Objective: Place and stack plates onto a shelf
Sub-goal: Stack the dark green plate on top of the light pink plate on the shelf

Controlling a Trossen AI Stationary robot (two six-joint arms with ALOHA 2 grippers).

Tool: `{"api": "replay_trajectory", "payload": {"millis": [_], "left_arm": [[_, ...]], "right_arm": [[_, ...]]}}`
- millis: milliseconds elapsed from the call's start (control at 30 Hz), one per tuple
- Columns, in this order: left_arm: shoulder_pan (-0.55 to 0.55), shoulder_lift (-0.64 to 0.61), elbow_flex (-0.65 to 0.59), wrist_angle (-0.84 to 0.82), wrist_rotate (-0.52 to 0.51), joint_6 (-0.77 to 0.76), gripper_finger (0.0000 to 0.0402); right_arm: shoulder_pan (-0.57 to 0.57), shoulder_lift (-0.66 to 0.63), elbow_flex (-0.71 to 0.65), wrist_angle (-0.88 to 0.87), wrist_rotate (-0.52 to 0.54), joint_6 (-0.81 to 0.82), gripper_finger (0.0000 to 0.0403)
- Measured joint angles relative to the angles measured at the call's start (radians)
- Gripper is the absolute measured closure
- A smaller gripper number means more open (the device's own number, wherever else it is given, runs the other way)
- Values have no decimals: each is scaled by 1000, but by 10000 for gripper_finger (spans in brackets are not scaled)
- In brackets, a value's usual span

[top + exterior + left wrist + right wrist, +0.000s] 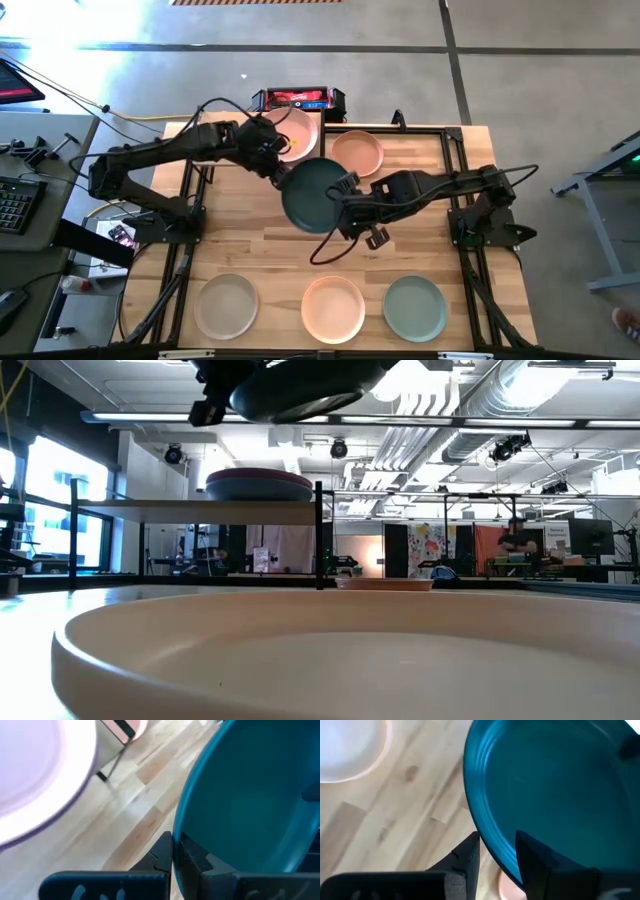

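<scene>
Peach plate (330,650) up front, teal plate (313,193) aloft — L hand gripping rim, R hand letting go.

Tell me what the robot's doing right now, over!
Left gripper pinches dark teal plate, airborne; right gripper releases it. Shelf holds a stack. Nothing blocking.

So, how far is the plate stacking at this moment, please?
Done: a small stack already sits on the shelf. In hand: the dark teal plate is held in the air by the left gripper, pinching its rim, while the right gripper lets go. Left: the peach plate at the back, plus the beige, peach and sage green plates in front.
</scene>
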Motion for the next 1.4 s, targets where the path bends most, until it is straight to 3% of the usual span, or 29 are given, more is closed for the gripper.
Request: {"api": "replay_trajectory", "payload": {"millis": [267,700,1067,1400], "left_arm": [[51,0,14,-24,-10,22,398],[189,-26,14,-59,-11,44,398],[394,-53,64,-112,-146,43,397],[492,-50,120,-189,-200,43,397]], "right_arm": [[0,0,0,-16,101,0,304],[-5,-87,0,-49,100,164,304],[-22,-95,0,-95,97,239,304],[-27,-94,0,-99,96,243,304]]}}
